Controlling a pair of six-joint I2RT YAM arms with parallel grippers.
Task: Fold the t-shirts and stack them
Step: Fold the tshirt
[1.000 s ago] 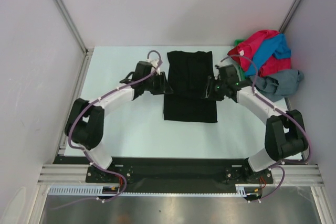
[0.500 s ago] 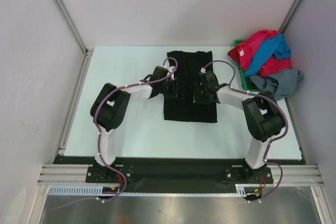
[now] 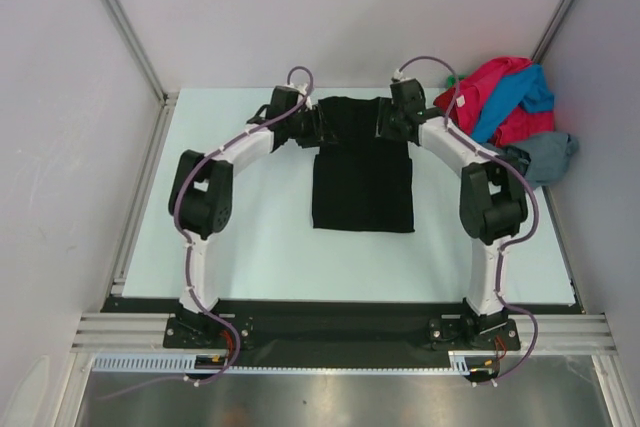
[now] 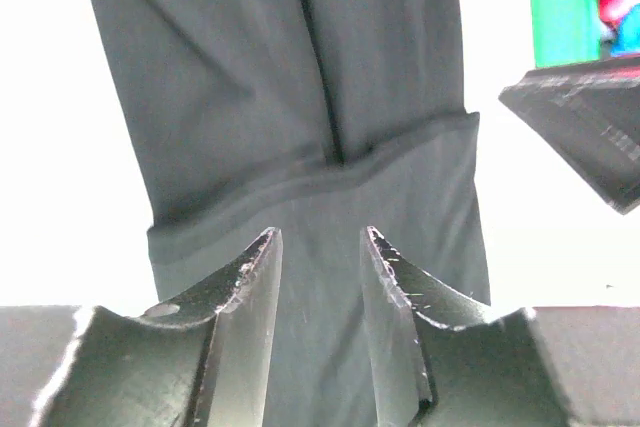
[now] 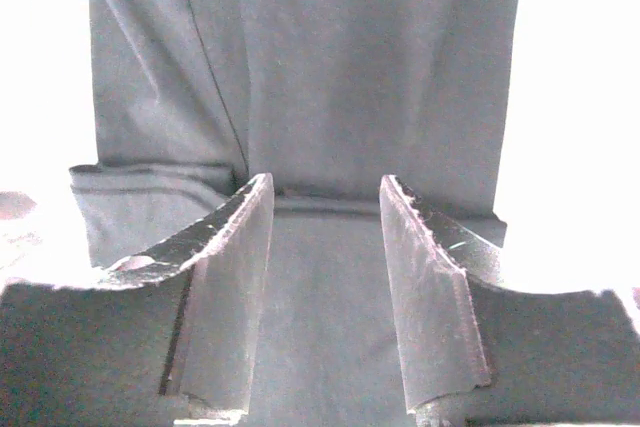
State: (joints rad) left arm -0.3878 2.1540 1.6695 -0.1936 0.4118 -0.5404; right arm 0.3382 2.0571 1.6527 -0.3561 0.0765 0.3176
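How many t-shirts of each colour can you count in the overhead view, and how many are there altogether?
black t-shirt: 1
red-pink t-shirt: 1
blue t-shirt: 1
grey t-shirt: 1
Total: 4

Your table [image 3: 240, 237] is a pale, plain surface. The black t-shirt [image 3: 362, 192] lies flat on it at mid-width, its sides folded in to a long panel that is wider at the near end. In the far right corner you have a crumpled heap: a red-pink shirt [image 3: 490, 82] tangled with a blue shirt [image 3: 520, 95], and a grey shirt [image 3: 548, 152] on the near side. A green item [image 4: 563, 7] lies by the heap, mostly hidden.
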